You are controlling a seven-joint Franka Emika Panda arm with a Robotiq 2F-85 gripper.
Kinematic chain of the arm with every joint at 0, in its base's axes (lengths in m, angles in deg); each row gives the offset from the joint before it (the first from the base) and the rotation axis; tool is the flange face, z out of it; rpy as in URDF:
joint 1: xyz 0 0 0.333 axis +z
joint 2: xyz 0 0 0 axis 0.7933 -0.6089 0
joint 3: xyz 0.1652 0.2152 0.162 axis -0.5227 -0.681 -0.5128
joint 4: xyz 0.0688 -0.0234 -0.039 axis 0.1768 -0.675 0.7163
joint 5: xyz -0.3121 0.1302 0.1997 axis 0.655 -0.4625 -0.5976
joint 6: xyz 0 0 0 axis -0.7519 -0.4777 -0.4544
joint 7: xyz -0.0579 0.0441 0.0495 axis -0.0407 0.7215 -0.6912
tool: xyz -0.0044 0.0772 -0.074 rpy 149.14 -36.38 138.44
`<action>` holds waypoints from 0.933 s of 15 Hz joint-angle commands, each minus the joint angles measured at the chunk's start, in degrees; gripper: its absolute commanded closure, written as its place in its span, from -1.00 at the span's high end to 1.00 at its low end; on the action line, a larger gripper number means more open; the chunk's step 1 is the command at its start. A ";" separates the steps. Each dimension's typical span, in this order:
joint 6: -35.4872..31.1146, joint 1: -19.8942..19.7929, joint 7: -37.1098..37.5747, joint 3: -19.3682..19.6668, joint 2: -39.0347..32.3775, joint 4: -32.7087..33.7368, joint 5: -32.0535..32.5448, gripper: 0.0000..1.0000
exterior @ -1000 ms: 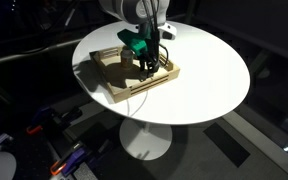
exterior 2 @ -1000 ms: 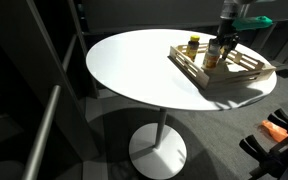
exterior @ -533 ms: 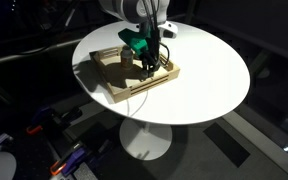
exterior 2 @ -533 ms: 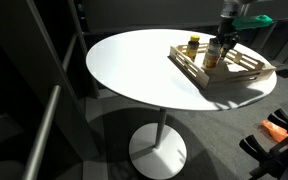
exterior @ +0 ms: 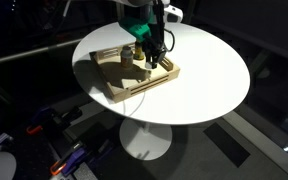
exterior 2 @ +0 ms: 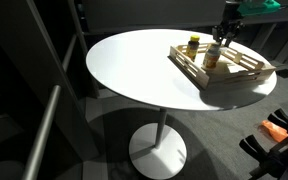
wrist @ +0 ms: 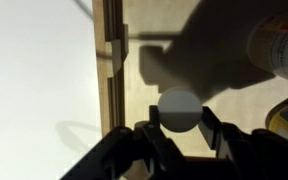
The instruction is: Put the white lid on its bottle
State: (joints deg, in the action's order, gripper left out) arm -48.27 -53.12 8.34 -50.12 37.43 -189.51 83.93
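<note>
In the wrist view the small round white lid [wrist: 179, 109] sits between the two black fingers of my gripper [wrist: 180, 124], which is shut on it above the tray floor. In both exterior views my gripper [exterior: 156, 55] [exterior 2: 222, 35] hangs over the wooden tray, beside the short amber-brown bottle [exterior 2: 213, 57]. The lid is too small to make out there. The bottle with its light label shows cut off at the upper right of the wrist view [wrist: 278, 42].
The wooden slatted tray [exterior: 134, 90] [exterior 2: 231, 79] [wrist: 111, 60] stands on a round white pedestal table [exterior: 209, 70] [exterior 2: 134, 65]. A darker yellow-capped bottle [exterior 2: 193, 45] stands in the tray beside the amber one. The surroundings are dark.
My gripper has risen from low inside the tray to a little higher, beside the bottles, with the white lid in its fingers.
</note>
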 commanded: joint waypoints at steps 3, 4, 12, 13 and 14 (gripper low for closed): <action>6.31 0.46 0.22 -0.65 5.58 0.01 0.95 -0.62; 7.21 0.46 0.08 -0.89 6.17 0.17 0.85 -0.62; 10.01 0.15 -0.13 -2.22 7.87 0.28 0.10 -0.12; 9.99 0.15 -0.13 -2.22 7.82 0.21 0.10 -0.12; 9.98 0.15 -0.13 -2.21 7.72 0.16 0.10 -0.12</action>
State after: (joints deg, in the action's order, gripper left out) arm -38.39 -52.63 8.17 -51.98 45.14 -189.43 83.94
